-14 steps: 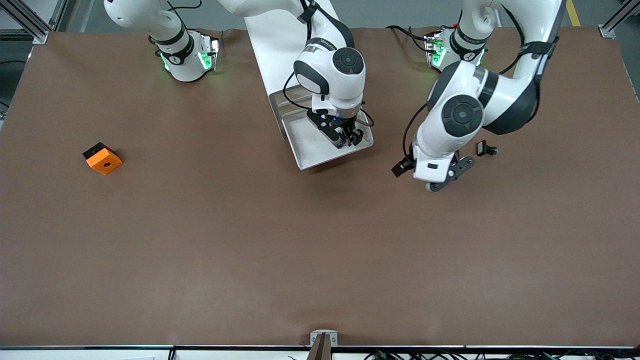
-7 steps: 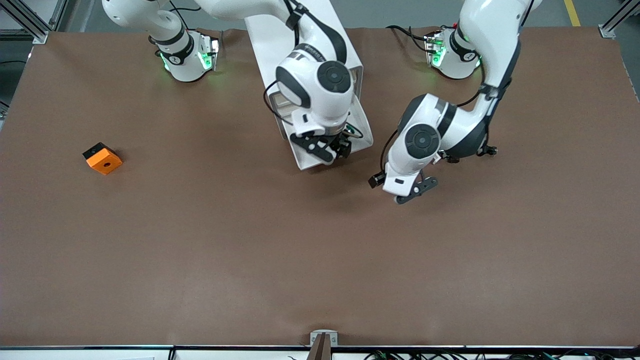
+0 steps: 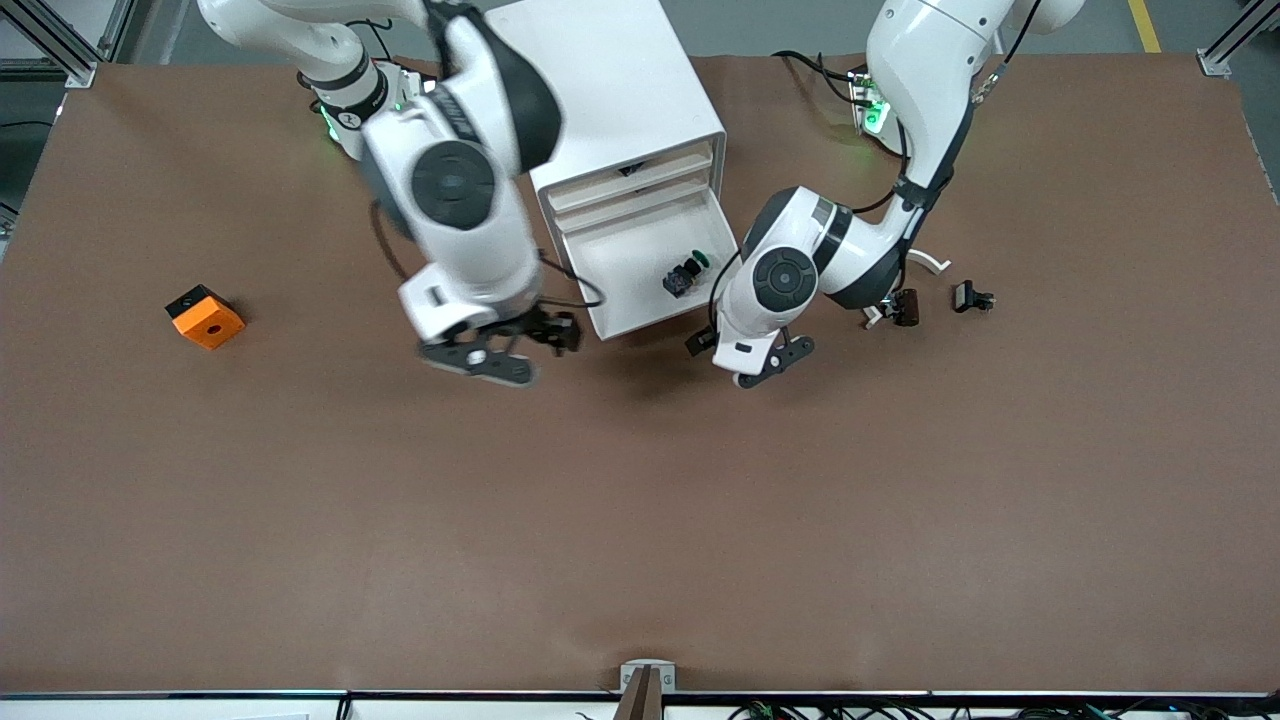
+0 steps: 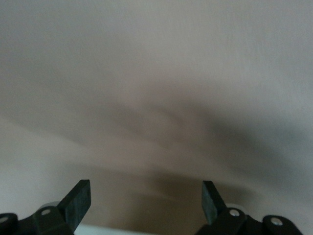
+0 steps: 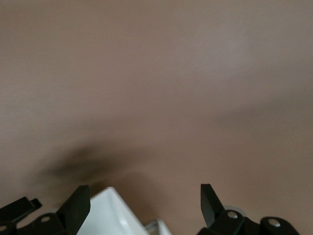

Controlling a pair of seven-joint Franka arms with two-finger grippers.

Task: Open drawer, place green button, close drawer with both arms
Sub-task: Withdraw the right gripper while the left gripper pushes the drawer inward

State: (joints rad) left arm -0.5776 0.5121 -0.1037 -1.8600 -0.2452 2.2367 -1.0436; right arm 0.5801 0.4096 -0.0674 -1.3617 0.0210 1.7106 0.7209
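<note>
The right gripper (image 3: pixel 492 357) hangs over the brown bench (image 3: pixel 640 520), just off the front corner of the drawer (image 3: pixel 620 268) toward the right arm's end. Its jaws are spread wide and hold nothing. The left gripper (image 3: pixel 765 362) hangs over the bench by the drawer's other front corner, jaws also wide and holding nothing (both wrist views show bare bench between the fingers). The drawer sticks out open from the white cabinet (image 3: pixel 600 80). The button (image 3: pixel 684 276) lies inside the drawer, near its front. An orange cube (image 3: pixel 205 316) sits well apart from the drawer, toward the right arm's end.
</note>
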